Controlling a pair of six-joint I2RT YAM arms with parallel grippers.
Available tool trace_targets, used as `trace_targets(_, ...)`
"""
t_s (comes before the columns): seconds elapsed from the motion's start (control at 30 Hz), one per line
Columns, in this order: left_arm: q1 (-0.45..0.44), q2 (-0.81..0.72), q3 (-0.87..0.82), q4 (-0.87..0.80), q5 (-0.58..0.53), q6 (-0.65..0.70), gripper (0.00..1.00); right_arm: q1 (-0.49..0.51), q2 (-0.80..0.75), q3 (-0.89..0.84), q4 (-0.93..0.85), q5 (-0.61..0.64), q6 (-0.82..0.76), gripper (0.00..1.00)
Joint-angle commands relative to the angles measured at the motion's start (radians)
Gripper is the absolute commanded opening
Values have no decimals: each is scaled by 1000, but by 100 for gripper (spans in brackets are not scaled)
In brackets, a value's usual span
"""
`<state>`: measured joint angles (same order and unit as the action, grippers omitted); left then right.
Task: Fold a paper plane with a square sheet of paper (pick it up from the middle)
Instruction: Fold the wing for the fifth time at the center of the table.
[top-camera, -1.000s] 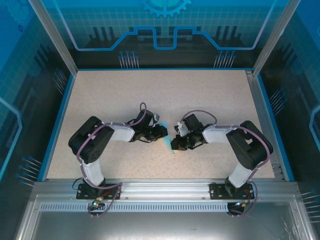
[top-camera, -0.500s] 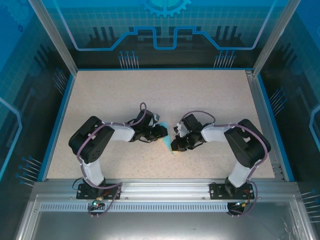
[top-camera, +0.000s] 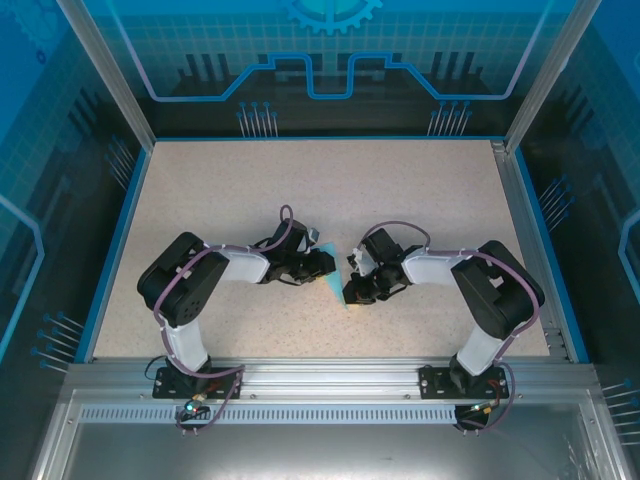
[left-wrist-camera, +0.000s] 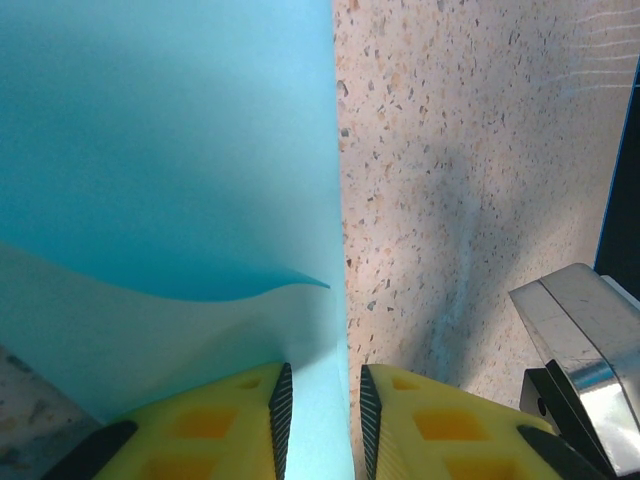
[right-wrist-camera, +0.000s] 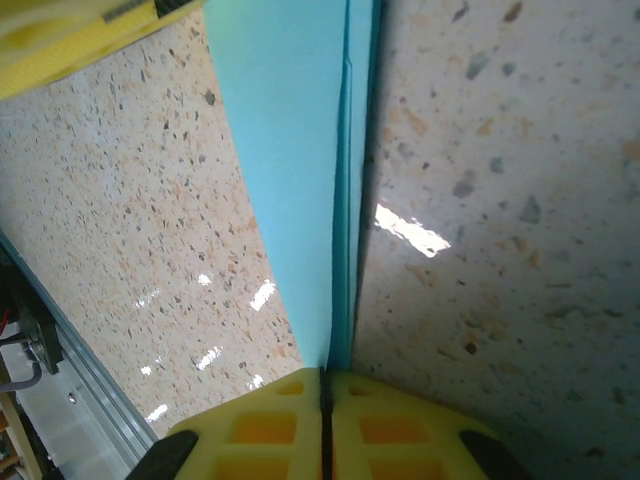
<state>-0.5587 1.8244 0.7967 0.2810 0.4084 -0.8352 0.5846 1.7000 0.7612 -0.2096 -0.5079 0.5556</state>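
Top external: folded paper plane (top-camera: 335, 291) lay between both hands, crease running near-to-far.
Right hand (right-wrist-camera: 322, 392) was clamped on its folded edge; left hand (left-wrist-camera: 320, 400), slightly parted, was over the opposite side.

the light blue paper plane (top-camera: 335, 288) is lying near the middle of the speckled table (top-camera: 240, 190), toward its near edge, folded into a narrow triangle, its sharp point aiming at that edge.
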Motion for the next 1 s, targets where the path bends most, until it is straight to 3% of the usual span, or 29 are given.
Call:
trace_targets(0.0,-4,19,9,-66,-2,19,28,16,19,-15,-125,66,-18,7)
trace_targets(0.27,-4,17,9,-71,-2,19,28,21,-32,-13,-140,59,-32,13)
trace_targets(0.6,-4,12,13,-83,-3,21,28,42,15,12,-188,93,-46,8)
trace_targets(0.97,-3,13,9,-85,-4,17,28,92,-5,92,-295,221,-48,13)
